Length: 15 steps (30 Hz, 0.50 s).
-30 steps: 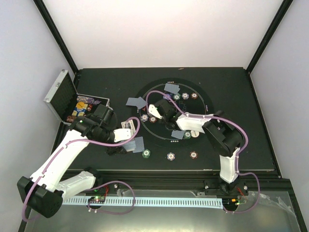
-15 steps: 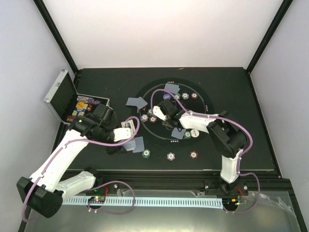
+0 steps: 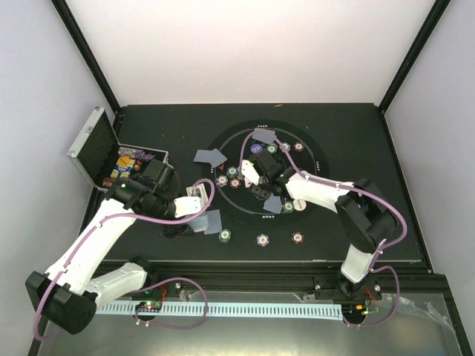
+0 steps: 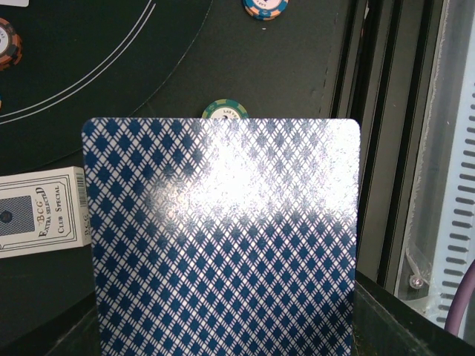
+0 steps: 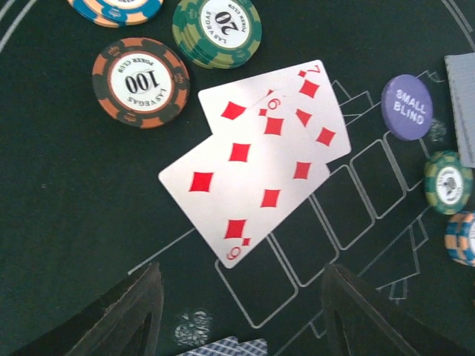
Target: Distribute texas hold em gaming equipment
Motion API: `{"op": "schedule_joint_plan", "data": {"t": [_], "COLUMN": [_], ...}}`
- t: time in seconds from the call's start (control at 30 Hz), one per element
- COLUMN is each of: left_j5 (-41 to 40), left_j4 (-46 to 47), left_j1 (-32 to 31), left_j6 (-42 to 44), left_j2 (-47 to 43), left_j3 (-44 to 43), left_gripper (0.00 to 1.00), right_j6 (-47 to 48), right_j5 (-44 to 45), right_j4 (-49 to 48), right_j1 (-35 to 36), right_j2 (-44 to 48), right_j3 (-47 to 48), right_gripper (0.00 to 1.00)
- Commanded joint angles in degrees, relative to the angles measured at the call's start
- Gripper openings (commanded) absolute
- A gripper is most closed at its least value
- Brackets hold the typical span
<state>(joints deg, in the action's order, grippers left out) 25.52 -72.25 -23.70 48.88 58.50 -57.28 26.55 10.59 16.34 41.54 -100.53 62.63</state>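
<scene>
White walls framed the black table [image 3: 356,133]; from above, we saw the left pincer [image 3: 202,220] just off the round black white-lined mat [image 3: 318,157]. Its wrist view showed it clamping a blue diamond-backed playing card [image 4: 223,237]. On the mat, the right pincer [image 5: 237,326] hung open above two face-up red diamond cards [image 5: 252,163].

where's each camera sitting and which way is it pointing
top external: above and behind the bases, looking down on the round mat; left arm and right arm show.
left wrist: on the left arm, looking down past its held card; card mostly hides its fingers.
right wrist: looking down at two face-up diamonds; its open fingertips at the bottom.
shared: green chip, in top and left wrist.
</scene>
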Motion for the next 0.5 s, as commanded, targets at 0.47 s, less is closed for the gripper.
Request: {"op": "schedule_joint_plan", "data": {"t": [0.47], "left_j5": [-1.22], "left_j4": [-0.87], "left_j1": [0.08], "left_j6": [1.30], "left_j2": [-0.83], "left_j3": [0.39], "left_gripper": [0.02], "right_j6": [-10.42], "right_j5": [-4.53], "right_j4": [9.58], "right_j1": [-1.35], "right_j2": [-13.23], "right_j3": [12.38], "right_gripper": [0.46]}}
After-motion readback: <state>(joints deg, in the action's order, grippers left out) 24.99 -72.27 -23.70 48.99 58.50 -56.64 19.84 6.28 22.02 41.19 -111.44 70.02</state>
